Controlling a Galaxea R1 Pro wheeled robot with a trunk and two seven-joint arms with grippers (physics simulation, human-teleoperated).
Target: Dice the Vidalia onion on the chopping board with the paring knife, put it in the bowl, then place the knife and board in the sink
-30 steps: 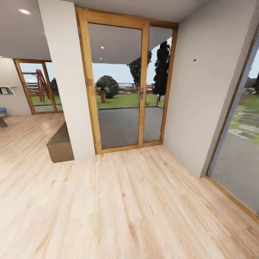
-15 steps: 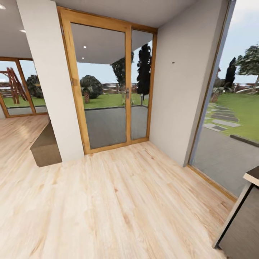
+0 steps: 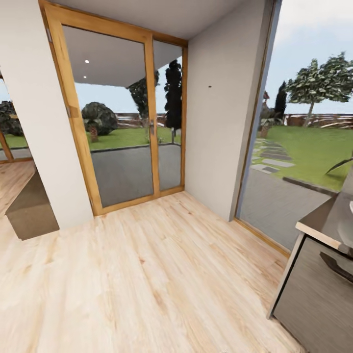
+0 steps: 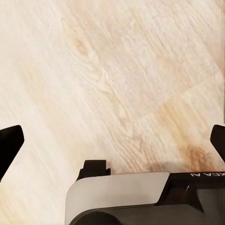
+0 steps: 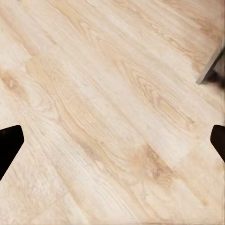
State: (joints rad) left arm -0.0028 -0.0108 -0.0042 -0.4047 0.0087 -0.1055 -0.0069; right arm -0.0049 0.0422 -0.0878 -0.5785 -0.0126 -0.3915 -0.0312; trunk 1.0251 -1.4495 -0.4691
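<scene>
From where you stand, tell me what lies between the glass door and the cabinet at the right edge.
In the head view, bare light wood floor and a white wall corner lie between the wood-framed glass door and the cabinet.

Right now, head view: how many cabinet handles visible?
1: a dark bar handle on the cabinet front at the far right, below the countertop edge. More may lie beyond the frame.

We faced a light wood floor (image 3: 147, 274) and a wood-framed glass door (image 3: 120, 122) straight ahead, lawn and trees behind it. White wall (image 3: 215, 117) sat right of the door, then a big window (image 3: 299, 147) onto a paved path. Cabinet (image 3: 314, 304) with a dark handle and the countertop (image 3: 321, 228) edge poked in at lower right. Brown box-like furniture (image 3: 29, 211) stood at left beside a white pillar (image 3: 34, 122).
</scene>
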